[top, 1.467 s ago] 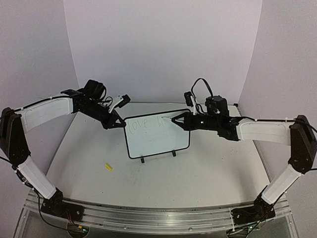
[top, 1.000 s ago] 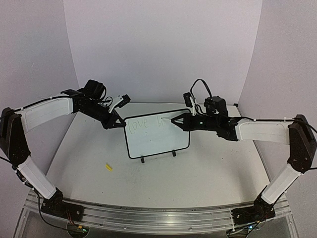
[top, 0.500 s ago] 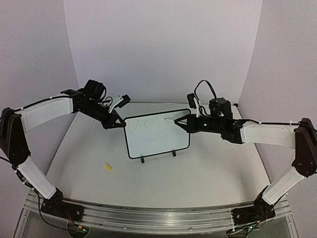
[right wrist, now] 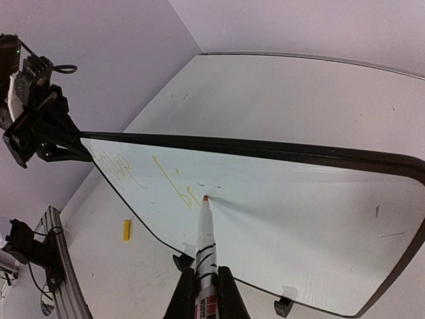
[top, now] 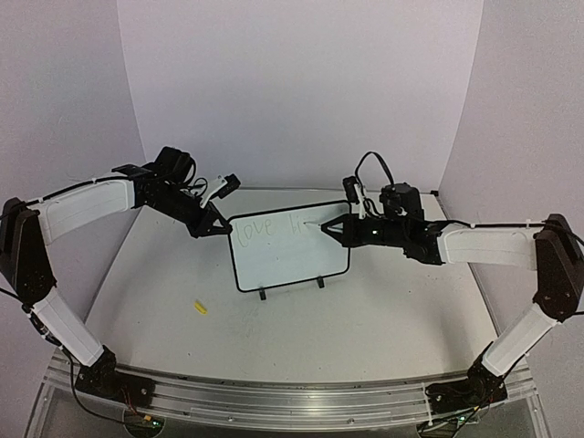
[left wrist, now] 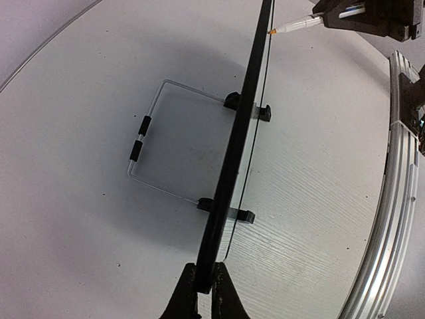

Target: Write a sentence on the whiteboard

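The whiteboard (top: 290, 254) stands upright on two black feet mid-table. Faint writing (top: 257, 230) on its upper part reads "love" plus a few further strokes (right wrist: 174, 185). My left gripper (top: 214, 227) is shut on the board's left edge (left wrist: 229, 173), which I see edge-on in the left wrist view. My right gripper (top: 336, 226) is shut on a white marker (right wrist: 206, 239) with an orange tip; the tip touches the board just right of the last strokes. The marker tip also shows in the left wrist view (left wrist: 292, 26).
A small yellow marker cap (top: 200, 307) lies on the table in front of the board to the left, also seen in the right wrist view (right wrist: 126, 230). A metal rail (top: 292, 401) runs along the near table edge. Lilac walls enclose the back and sides.
The right gripper with the marker has shifted slightly along the board's top line, adding strokes after "love". The left gripper and the board have not moved.
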Controlling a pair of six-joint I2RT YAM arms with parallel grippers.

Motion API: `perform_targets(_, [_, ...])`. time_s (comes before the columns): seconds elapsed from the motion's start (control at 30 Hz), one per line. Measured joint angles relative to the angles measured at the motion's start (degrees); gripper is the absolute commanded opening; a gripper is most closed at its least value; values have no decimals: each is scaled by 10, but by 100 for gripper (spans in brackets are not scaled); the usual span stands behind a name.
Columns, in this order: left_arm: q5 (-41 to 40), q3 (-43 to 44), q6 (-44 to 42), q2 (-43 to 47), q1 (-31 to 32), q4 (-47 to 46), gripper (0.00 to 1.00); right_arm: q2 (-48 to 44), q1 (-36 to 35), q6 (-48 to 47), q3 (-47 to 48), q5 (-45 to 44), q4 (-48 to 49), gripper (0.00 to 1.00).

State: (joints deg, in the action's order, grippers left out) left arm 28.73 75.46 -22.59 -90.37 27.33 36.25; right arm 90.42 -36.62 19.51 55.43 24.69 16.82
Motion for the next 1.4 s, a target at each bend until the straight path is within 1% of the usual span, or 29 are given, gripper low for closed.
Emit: perform_targets(1.4, [0, 0, 1, 0, 0, 0, 0, 9, 0, 8, -6, -8, 0, 0])
